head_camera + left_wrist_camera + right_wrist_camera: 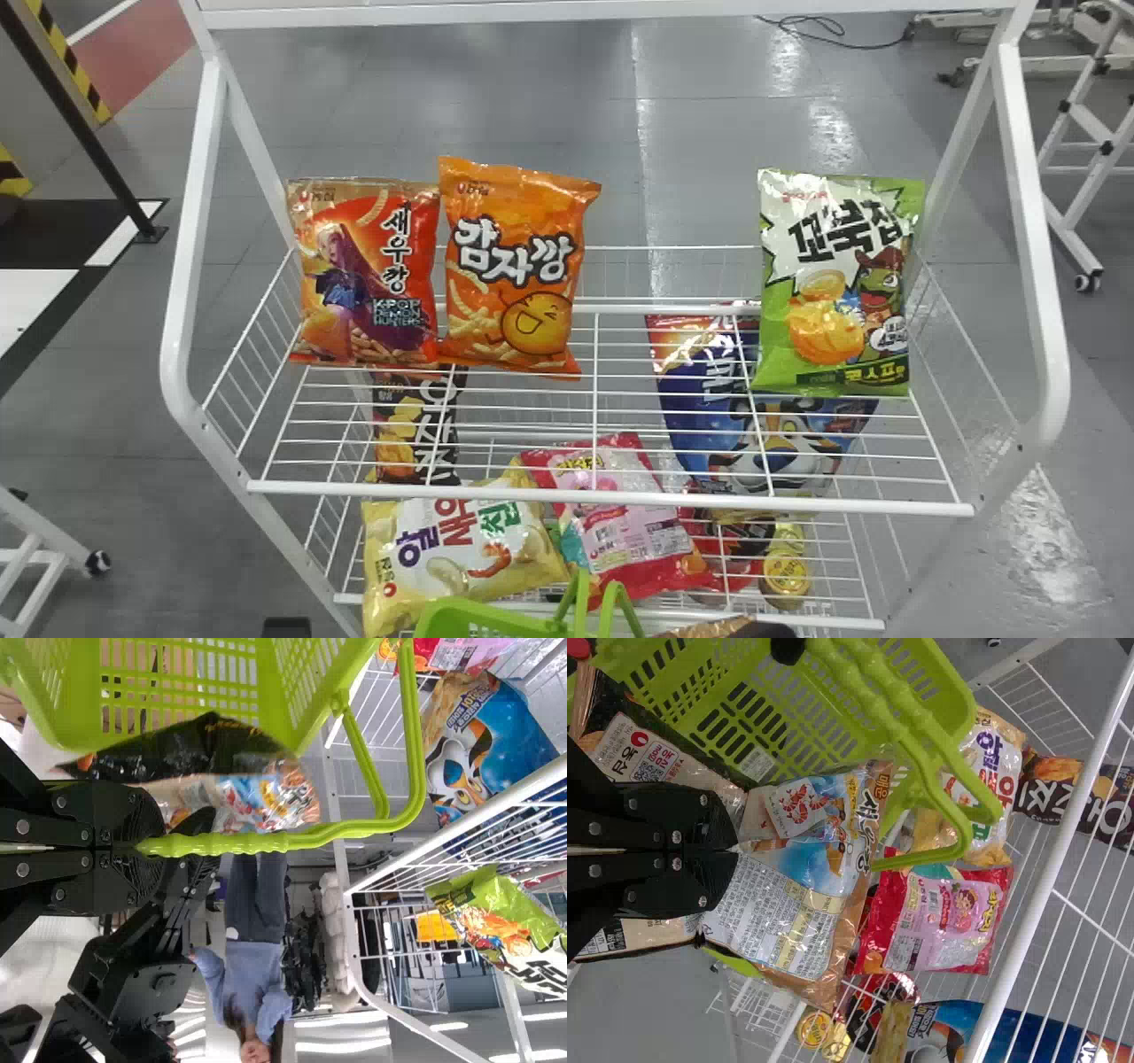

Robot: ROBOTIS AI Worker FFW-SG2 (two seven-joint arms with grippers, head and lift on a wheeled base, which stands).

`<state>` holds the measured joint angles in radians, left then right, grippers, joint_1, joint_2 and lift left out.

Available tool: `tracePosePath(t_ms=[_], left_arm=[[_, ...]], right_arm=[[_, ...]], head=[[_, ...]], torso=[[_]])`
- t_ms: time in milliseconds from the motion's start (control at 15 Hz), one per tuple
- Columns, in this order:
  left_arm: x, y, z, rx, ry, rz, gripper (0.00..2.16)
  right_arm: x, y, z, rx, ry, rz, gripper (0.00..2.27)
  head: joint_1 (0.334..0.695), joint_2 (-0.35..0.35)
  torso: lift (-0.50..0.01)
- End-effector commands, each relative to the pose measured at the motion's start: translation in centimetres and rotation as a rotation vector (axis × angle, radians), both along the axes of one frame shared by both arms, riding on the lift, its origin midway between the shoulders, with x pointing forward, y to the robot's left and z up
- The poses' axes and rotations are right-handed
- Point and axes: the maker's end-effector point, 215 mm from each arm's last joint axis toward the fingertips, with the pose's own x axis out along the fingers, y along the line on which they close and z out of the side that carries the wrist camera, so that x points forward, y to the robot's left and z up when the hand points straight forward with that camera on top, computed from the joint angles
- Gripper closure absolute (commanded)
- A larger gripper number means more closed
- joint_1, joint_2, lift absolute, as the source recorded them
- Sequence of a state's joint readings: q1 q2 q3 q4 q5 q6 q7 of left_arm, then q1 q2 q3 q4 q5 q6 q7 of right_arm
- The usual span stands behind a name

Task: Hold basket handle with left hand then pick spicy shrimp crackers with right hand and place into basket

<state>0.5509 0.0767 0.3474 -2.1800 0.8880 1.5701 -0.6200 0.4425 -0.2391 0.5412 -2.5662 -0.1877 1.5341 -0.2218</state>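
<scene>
Basket: green (55, 730), close up front, its ribbed handle (257, 843) reaching across.
Left gripper: fingers (142, 828) pressed together round the handle [no print I can see there].
Right gripper: pinching (769, 630) the spicy shrimp crackers.
Spicy shrimp crackers: near the basket [dark lettering down a brown edge (873, 811), small print packed on the pale back (775, 926)]; whether any part is inside, I can't tell.
Upper shelf, left: a red bag (368, 275), black characters running down it, touching an orange bag (518, 292) with fat white, dark-edged ones.
Upper shelf, right: a green bag (837, 292), bold black writing slanting over white.
Lower shelf, left: yellow bag (461, 558) lettered purple, red and green; black bag (416, 430) behind, pale characters.
Lower shelf, middle and right: pink bag (620, 523) with a small-print panel, then a blue bag (709, 425) under white lettering.
</scene>
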Motion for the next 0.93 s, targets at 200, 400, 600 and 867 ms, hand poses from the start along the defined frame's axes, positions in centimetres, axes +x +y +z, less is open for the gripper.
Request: tracePosePath(t_ms=[200,400,600,867], left_arm=[[-0.1,-0.1,0.0,-0.002,0.001,-0.005,1.9],[-0.2,-0.1,0.0,-0.001,0.002,-0.006,1.9],[-0.2,-0.1,0.0,-0.002,0.003,-0.007,1.9],[-0.2,-0.2,0.0,-0.004,0.002,-0.008,1.9]], right_arm=[[0.9,3.6,-0.3,-0.002,-0.033,0.047,1.68],[0.5,5.0,-1.1,-0.003,-0.018,0.073,1.68],[0.6,6.1,-1.5,0.005,-0.023,0.086,1.68],[0.2,6.9,-1.7,0.003,-0.02,0.108,1.68]], head=[[0.695,0.169],[0.695,0.228],[0.695,0.267],[0.695,0.301]], torso=[[-0.037],[-0.037],[-0.037],[-0.037]])
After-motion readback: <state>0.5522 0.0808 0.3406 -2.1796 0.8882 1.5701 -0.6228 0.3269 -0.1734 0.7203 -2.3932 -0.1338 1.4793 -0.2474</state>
